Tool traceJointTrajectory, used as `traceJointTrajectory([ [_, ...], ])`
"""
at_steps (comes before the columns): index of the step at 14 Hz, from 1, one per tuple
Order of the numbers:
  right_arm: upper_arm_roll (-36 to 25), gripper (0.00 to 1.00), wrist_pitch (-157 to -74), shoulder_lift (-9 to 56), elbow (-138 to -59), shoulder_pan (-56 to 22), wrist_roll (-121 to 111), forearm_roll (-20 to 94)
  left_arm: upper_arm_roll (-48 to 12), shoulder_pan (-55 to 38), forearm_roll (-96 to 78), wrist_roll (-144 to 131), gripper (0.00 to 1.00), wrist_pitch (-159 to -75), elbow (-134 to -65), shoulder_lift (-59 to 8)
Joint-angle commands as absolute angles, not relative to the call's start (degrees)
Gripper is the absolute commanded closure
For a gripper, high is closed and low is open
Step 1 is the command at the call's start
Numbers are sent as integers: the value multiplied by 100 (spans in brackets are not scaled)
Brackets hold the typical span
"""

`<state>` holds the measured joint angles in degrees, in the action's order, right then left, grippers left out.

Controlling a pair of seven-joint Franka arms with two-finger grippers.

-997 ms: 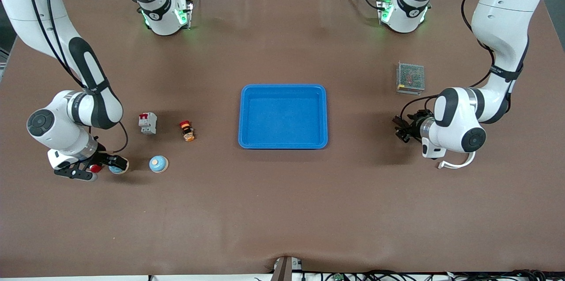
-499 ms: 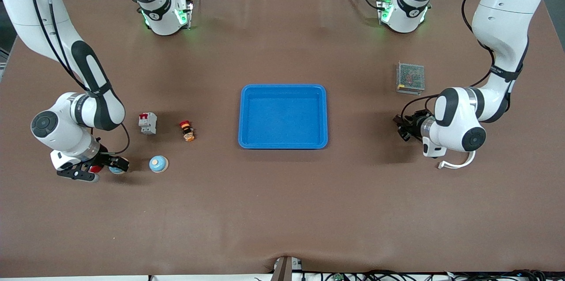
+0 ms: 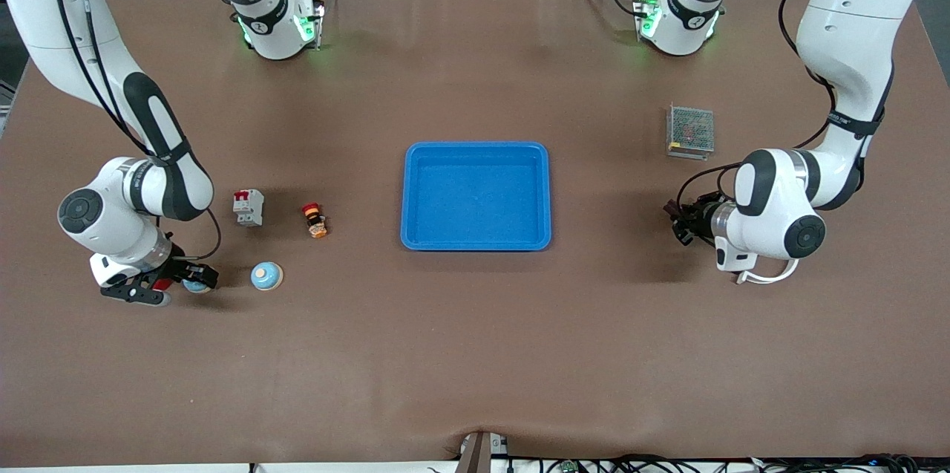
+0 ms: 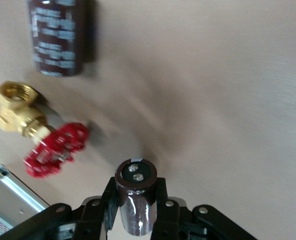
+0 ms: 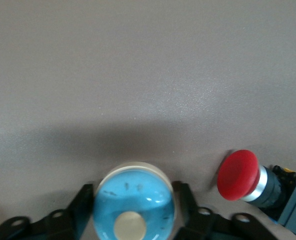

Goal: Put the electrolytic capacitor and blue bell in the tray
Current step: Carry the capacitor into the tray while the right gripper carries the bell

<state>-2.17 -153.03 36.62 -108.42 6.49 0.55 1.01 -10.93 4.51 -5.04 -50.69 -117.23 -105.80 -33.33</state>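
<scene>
The bright-blue tray lies at the table's middle. My left gripper hangs over bare table toward the left arm's end. In the left wrist view my left gripper is shut on a dark brown electrolytic capacitor. My right gripper is low at the right arm's end. In the right wrist view my right gripper has its fingers against both sides of a blue bell with a cream button, also seen from the front camera.
A second blue bell, a grey breaker and a small orange part lie between my right gripper and the tray. A red push button sits beside the held bell. Another capacitor, a brass valve and the mesh box lie near my left gripper.
My left arm has shifted slightly toward its own end of the table with the capacitor. My right arm has shifted slightly, its gripper still around the bell.
</scene>
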Motion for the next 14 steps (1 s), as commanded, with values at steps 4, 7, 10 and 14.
traceJointTrajectory([
  [4, -185, 100, -15110, 3648, -10705, 598, 150, 26, -1406, -385, -668, -6001, 80, -11646, -10020, -3296],
  [7, -167, 100, -13401, 3297, -10005, 510, 167, 26, -1546, -851, -746, -6318, 78, -11549, -9810, -3261],
  [10, -150, 100, -11721, 3120, -9003, 378, 289, 70, -1582, -1325, -957, -6881, 77, -11549, -9616, -3357],
  [14, -123, 100, -10733, 2849, -8508, -95, 1315, 123, -1573, -1844, -1151, -6952, 76, -11654, -9633, -3401],
])
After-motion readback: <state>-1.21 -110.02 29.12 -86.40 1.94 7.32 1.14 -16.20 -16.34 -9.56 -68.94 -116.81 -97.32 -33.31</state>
